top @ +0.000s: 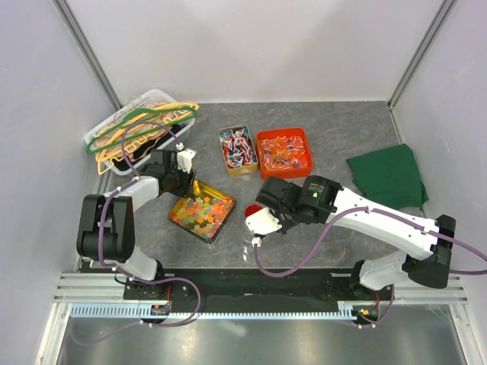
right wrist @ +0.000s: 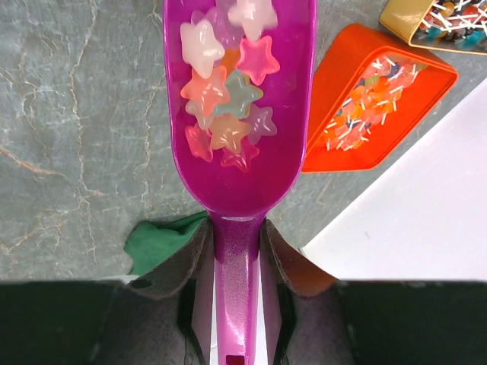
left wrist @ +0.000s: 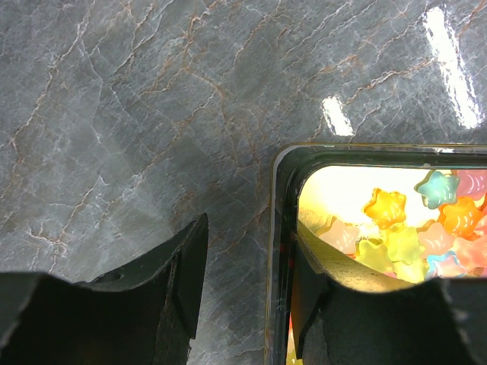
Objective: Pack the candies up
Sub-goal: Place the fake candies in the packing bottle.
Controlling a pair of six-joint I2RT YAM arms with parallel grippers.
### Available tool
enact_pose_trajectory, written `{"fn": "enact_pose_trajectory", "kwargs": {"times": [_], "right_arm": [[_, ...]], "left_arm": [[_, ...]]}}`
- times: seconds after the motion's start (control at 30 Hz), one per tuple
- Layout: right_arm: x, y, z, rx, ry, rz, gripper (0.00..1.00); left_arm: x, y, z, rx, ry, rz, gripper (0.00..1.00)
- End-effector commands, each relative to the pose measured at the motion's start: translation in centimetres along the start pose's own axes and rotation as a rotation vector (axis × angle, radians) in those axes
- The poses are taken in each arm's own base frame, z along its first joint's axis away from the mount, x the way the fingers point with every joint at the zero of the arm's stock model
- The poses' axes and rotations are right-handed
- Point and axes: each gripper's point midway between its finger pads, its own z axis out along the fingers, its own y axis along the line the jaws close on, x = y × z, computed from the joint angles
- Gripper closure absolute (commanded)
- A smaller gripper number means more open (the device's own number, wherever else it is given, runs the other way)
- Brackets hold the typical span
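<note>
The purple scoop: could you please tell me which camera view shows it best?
The right wrist view: the scoop fills the frame, star candies in its bowl, handle clamped in the right gripper. The top external view hides it under the right arm; the left wrist view shows none of it.

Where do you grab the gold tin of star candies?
Grip the gold tin by its thin upright side wall, from above, one finger inside, one outside, as the left hand straddles it. It looks too wide to span.
</note>
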Motion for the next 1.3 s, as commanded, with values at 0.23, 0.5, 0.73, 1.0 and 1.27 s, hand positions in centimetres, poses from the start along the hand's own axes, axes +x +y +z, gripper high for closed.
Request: {"fn": "enact_pose_trajectory", "kwargs": {"times": [0.23,0.5,0.73,1.0,1.27], "right_arm": [[0.3,-1.5,-1.3,0.065,0.043,-0.037,1.00],[0.0,-1.8,-1.5,0.079,0.051,-0.052,1.00],[-0.2,-1.9,-1.6,0.080,0.071,-0.077,1.00],[-0.6,-2.1,-1.7,0.092,0.097,-0.111,1.00],[-1.0,-2.3,-1.5,0.098,0.127,-0.148,1.00]], "left_arm": [[-1.5,1.0,-0.1,-0.032,-0.027,-0.018,0.49],[-1.6,1.1,0.0,-0.033,-0.028,-0.016,0.49],[-1.4,1.1,0.0,-0.033,-0.024,-0.019,0.49],[-1.5,1.1,0.0,-0.032,-0.024,-0.020,0.49],[-1.5,1.1,0.0,-0.032,-0.024,-0.019,0.49]]}}
